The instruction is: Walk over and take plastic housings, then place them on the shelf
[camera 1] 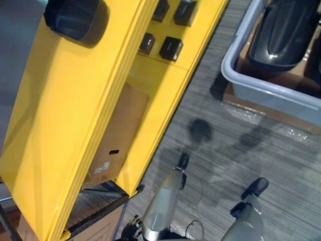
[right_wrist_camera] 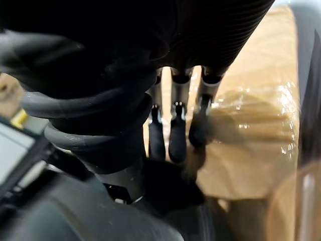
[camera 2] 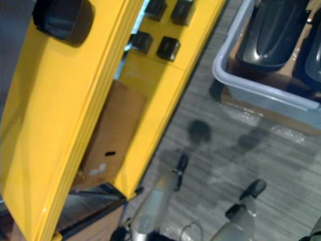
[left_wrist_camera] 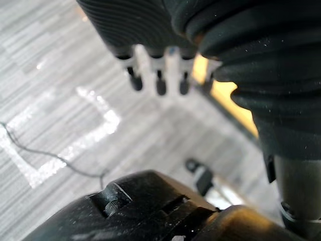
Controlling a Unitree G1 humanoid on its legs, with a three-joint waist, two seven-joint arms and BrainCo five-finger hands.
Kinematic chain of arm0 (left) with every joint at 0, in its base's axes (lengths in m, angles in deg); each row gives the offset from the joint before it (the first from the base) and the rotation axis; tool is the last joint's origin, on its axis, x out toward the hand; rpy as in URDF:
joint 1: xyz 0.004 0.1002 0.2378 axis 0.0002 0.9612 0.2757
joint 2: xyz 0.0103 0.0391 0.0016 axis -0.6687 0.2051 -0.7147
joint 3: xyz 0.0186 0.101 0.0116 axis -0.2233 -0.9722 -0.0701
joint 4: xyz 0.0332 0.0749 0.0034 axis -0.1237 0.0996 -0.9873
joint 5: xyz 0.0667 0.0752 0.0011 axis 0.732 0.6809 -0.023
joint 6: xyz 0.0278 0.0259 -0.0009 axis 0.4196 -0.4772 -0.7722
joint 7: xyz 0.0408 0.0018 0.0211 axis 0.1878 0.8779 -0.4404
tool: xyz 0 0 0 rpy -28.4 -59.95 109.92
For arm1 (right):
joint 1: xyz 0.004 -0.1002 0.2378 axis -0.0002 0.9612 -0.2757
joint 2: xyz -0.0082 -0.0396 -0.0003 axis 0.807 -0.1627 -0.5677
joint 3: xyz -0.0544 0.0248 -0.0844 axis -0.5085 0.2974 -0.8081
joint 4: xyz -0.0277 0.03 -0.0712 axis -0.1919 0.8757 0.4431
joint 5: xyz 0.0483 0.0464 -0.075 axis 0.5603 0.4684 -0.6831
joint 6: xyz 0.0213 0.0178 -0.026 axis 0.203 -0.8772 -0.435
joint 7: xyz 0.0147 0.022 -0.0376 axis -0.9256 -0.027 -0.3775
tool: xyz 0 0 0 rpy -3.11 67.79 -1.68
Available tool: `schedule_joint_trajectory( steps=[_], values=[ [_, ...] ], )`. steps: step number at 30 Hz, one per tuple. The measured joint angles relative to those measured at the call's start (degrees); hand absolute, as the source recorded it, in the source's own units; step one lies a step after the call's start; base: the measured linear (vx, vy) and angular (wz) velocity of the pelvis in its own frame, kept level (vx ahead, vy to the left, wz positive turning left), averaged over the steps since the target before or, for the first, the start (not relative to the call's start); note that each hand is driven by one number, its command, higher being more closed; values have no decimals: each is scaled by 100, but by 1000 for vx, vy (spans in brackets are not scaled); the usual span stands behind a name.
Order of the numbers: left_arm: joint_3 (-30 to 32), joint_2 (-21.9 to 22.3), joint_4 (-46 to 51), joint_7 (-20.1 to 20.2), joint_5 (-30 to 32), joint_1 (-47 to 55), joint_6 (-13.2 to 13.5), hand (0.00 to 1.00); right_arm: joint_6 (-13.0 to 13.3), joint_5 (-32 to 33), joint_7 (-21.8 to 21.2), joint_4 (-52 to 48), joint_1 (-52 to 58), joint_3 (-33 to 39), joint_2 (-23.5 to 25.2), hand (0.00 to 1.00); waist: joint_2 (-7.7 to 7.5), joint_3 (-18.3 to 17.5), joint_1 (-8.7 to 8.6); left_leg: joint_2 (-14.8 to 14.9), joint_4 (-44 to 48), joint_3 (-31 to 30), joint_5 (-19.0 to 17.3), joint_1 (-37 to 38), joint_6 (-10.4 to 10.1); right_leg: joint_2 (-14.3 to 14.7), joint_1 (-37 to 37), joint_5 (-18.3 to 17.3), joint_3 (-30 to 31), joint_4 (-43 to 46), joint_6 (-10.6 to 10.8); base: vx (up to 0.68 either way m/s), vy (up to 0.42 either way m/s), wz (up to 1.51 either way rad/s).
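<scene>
The plastic housings (camera 1: pixel 283 30) lie in a grey bin (camera 1: pixel 261 90) ahead of the robot and to its right, on the floor; they are glossy black shells, the nearer one with its long axis slanting away and to the right, rounded side up; a second one shows at the bin's right side, partly cut off; brown cardboard (camera 1: pixel 296 74) lies under them inside the bin, and a film-wrapped cardboard base (camera 1: pixel 261 109) sticks out beneath the bin's near wall. A further dark rounded housing (camera 1: pixel 75 17) sits on the top of the yellow shelf (camera 1: pixel 60 125), which stands tall to the left; small black blocks (camera 1: pixel 170 47) lie on a lower level, and a cardboard box (camera 1: pixel 120 130) stands inside, lower down. Between shelf and bin runs bare grey striped carpet (camera 1: pixel 241 150), with shiny tape marks (left_wrist_camera: pixel 75 145) on it. The left hand (camera 1: pixel 183 161) hangs over the carpet beside the shelf's corner, its fingers (left_wrist_camera: pixel 159 80) straight and holding nothing; the right hand (camera 1: pixel 257 187) hangs over film-wrapped cardboard, its fingers (right_wrist_camera: pixel 176 135) half closed and empty.
</scene>
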Motion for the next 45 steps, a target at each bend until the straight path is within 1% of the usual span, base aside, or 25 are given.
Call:
schedule_joint_trajectory(
  steps=[2, 4, 7, 8, 10, 12, 14, 15, 17, 19, 20, 22, 24, 25, 26, 28, 31, 32, 33, 35, 36, 39, 42, 44, 45],
  values=[
    [-9, -13, 9, -1, 3, 0, -3, 0, -228, -415, -180, 61, 12, 3, -2, 100, 1, 0, 7, -6, 4, -57, -1, 0, -2, -1, 45, -25, -73, 15, 6, 2, -1, 12],
    [-28, -24, 28, -2, 6, 0, -4, 0, -322, -648, -221, 138, 59, 7, 5, 100, 1, 0, 22, -10, 5, -88, -2, 0, -2, -2, 74, -42, -121, 29, 12, -22, 0, 11],
    [-46, -77, 78, -3, 11, 0, -5, 0, -384, -782, -114, 231, 78, 68, 1, 100, 0, 0, 92, -22, 14, -102, -2, 0, 0, -22, 80, -79, -139, 74, 2, -36, 7, 6],
    [-50, -128, 111, -4, 12, 5, -6, 0, -366, -793, 36, 244, 88, 181, 4, 100, 0, 0, 94, -42, 16, -109, -1, 1, 1, -43, 82, -85, -146, 91, 6, -31, 14, 5],
    [-50, -191, 226, -12, 11, 14, -6, 0, -231, -800, 248, 241, 138, 322, 23, 100, -1, 0, 92, -61, 21, -105, -1, 1, 2, -60, 90, -84, -145, 91, 8, -15, 8, 2],
    [-47, -225, 362, -17, 3, 8, 5, 0, 32, -951, 625, 247, 187, 408, 95, 100, -6, 4, 76, -63, 28, -104, -1, 18, 2, -61, 110, -80, -144, 91, 11, 0, 0, 0],
    [-50, -226, 470, -24, -5, 10, 5, 0, 228, -993, 874, 243, 196, 405, 118, 100, -8, 6, 65, -60, 27, -99, -1, 28, 2, -60, 114, -79, -139, 89, 12, 0, 0, 0],
    [-49, -225, 526, -39, -11, 8, 10, 0, 387, -994, 1099, 230, 196, 398, 138, 100, -16, 11, 45, -54, 29, -96, 0, 33, 1, -55, 117, -74, -136, 89, 14, 0, 0, 0],
    [-46, -226, 580, -52, -13, 9, 8, 0, 521, -1040, 1401, 206, 201, 395, 199, 100, -38, 28, -19, -50, 33, -88, -2, 68, 1, -50, 170, -67, -137, 69, 20, 0, 0, 0],
    [-33, -228, 706, -66, -18, 20, 11, 0, 634, -1155, 1755, 208, 328, 386, 356, 100, -128, 95, -96, -28, 46, -57, -47, 203, 13, -23, 322, -48, -123, -6, 28, -5, 8, -7],
    [-23, -229, 742, -85, -21, 19, 16, 0, 687, -1189, 1830, 202, 338, 372, 401, 100, -145, 109, -105, -8, 67, -37, -72, 225, 12, -6, 344, -46, -101, -19, 26, -11, 14, -15],
    [39, -230, 859, -200, -147, 17, 14, 0, 925, -1253, 2120, 72, 343, 276, 567, 100, -189, 141, -198, 91, 212, -20, -179, 241, 8, 101, 425, -28, -82, -82, 8, -16, 9, -17],
    [154, -232, 943, -266, -189, 0, 30, 0, 1065, -1331, 2284, -51, 345, 106, 618, 100, -259, 192, -252, 134, 189, 33, -182, 301, 6, 146, 474, 18, -41, -175, -4, -12, -4, -17],
    [215, -233, 948, -306, -193, -2, 71, 0, 1130, -1426, 2382, -88, 345, 49, 658, 100, -341, 252, -274, 158, 182, 70, -186, 356, 5, 165, 510, 30, -2, -202, -4, -10, -3, -16],
    [228, -233, 960, -356, -199, -2, 96, 0, 1154, -1432, 2424, -104, 345, -9, 658, 100, -376, 277, -291, 162, 179, 73, -187, 373, 5, 169, 526, 30, 1, -205, -4, -9, 4, -8],
    [260, -239, 984, -565, -224, -2, 159, 0, 1209, -1476, 2622, -152, 345, -33, 752, 100, -501, 366, -369, 172, 160, 73, -187, 473, 4, 181, 641, 33, -5, -236, -3, -4, 4, 2],
    [287, -241, 1141, -821, -210, 0, 277, 0, 1303, -1502, 2772, -249, 349, -47, 796, 100, -565, 410, -381, 175, 121, 84, -186, 558, 4, 185, 714, 49, -6, -270, -8, -10, 7, -1],
    [413, -242, 1237, -998, -184, -3, 465, 0, 1390, -1533, 2885, -310, 349, -101, 835, 100, -589, 427, -383, 193, 115, 84, -181, 566, -2, 202, 717, 52, -6, -271, -7, 0, 0, 0],
    [468, -250, 1276, -1113, -174, -3, 565, 0, 1438, -1545, 2930, -311, 353, -116, 865, 100, -602, 436, -386, 202, 106, 84, -177, 581, -8, 209, 730, 52, -7, -273, -7, -31, 7, -3],
    [683, -294, 1535, -1660, -110, -3, 953, 0, 1640, -1648, 3156, -333, 440, -119, 1004, 100, -642, 463, -389, 232, 21, 85, -167, 708, -21, 237, 850, 52, -15, -305, -7, 0, 0, 0],
    [705, -329, 1631, -1814, -64, -3, 1030, 0, 1689, -1650, 3229, -358, 465, -121, 1028, 100, -663, 478, -392, 232, -14, 87, -149, 741, -27, 236, 873, 51, -17, -316, -7, 0, 0, 0],
    [993, -450, 2147, -2439, 292, -37, 1391, 0, 1849, -1666, 3557, -480, 532, -131, 1109, 100, -800, 570, -408, 240, -189, 75, -47, 815, -62, 239, 895, 51, -50, -332, -9, -20, -9, 5],
    [1153, -491, 2711, -3011, 780, -88, 1517, 0, 2065, -1738, 3941, -555, 642, -127, 1157, 100, -888, 599, -429, 246, -294, -1, 43, 842, -91, 261, 954, 64, -151, -390, -25, -4, -16, 12],
    [1164, -552, 3008, -3323, 1180, -94, 1528, 0, 2175, -1760, 4129, -623, 684, -125, 1301, 100, -983, 602, -442, 258, -388, 8, 91, 932, -106, 269, 1005, 78, -152, -426, -41, 2, -7, 3],
    [1227, -584, 3237, -3594, 1518, -91, 1531, 0, 2250, -1765, 4252, -757, 778, -126, 1420, 100, -1072, 592, -452, 271, -443, 20, 113, 992, -113, 275, 1042, 79, -153, -440, -43, 0, 0, 0]
  ],
)
